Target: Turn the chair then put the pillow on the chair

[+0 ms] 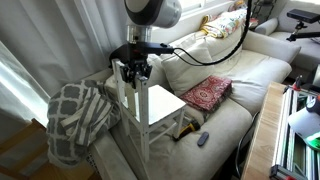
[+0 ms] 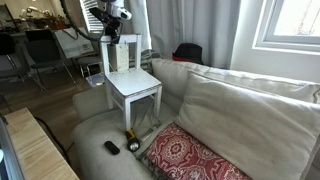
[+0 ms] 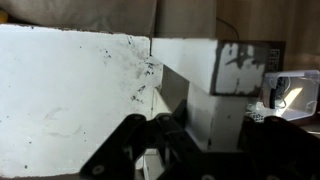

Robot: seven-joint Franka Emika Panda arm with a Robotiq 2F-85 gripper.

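The small white chair (image 1: 160, 103) (image 2: 133, 85) stands on the sofa seat, its legs on the cushions. My gripper (image 1: 133, 70) (image 2: 110, 38) is at the top of the chair's slatted back and shut on it. In the wrist view the gripper (image 3: 213, 125) has a white piece of the chair (image 3: 70, 90) between its dark fingers. The cream-beige pillow (image 1: 200, 62) (image 2: 250, 115) leans against the sofa back, apart from the chair and the gripper.
A flat red patterned cushion (image 1: 207, 93) (image 2: 185, 155) lies on the sofa beside the chair. A grey-and-white blanket (image 1: 78, 115) hangs over the sofa arm. A black remote (image 1: 203, 138) (image 2: 111, 147) lies near the chair legs. A wooden table (image 1: 262, 140) (image 2: 35, 150) stands in front.
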